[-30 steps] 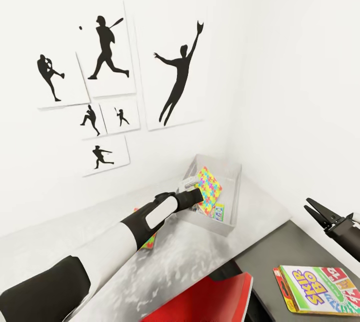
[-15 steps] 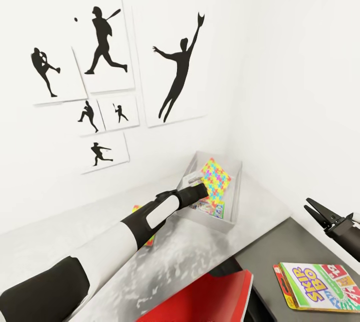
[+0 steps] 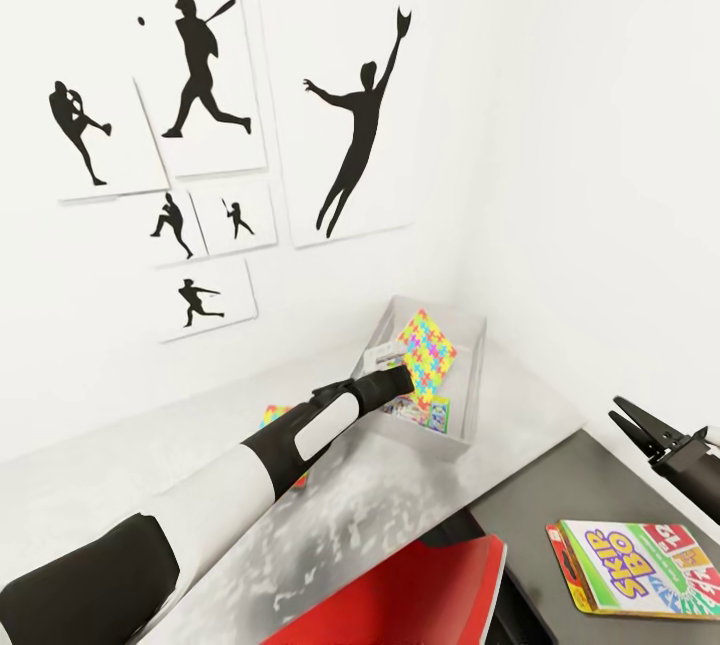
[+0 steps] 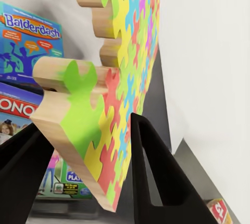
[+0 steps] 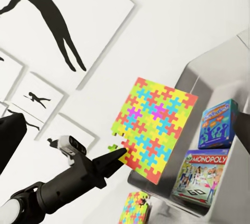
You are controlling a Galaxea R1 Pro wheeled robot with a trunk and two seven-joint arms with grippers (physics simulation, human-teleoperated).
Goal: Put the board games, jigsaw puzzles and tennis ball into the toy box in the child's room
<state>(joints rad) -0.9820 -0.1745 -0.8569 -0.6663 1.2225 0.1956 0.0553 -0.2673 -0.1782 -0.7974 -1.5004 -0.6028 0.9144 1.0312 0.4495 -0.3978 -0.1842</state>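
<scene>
The left gripper [image 3: 405, 377] reaches over the toy box [image 3: 470, 395] at the far corner of the table [image 3: 380, 495], its two black fingers [image 4: 156, 182] clamped on the lower edge of a jigsaw puzzle [image 3: 428, 353]. The puzzle stands nearly upright above the box, held clear of the floor of the box, its bright yellow, pink, blue and green face turned toward the room. Inside the box lie two board games: a blue Balderdash box [image 5: 216, 125] and a Monopoly box [image 5: 203, 177], side by side. A second jigsaw puzzle [image 3: 275, 417] lies flat on the table beside the left forearm, partly hidden by it, just outside the box. The SKIP-BO game [image 3: 640, 570] lies flat on the lower dark grey wing of the table, well apart from the box. The right gripper [image 3: 632, 420] hangs in the air above that wing with its fingers spread and nothing between them. Black silhouette pictures of ball players [image 3: 355, 125] hang on the white wall behind the table.
</scene>
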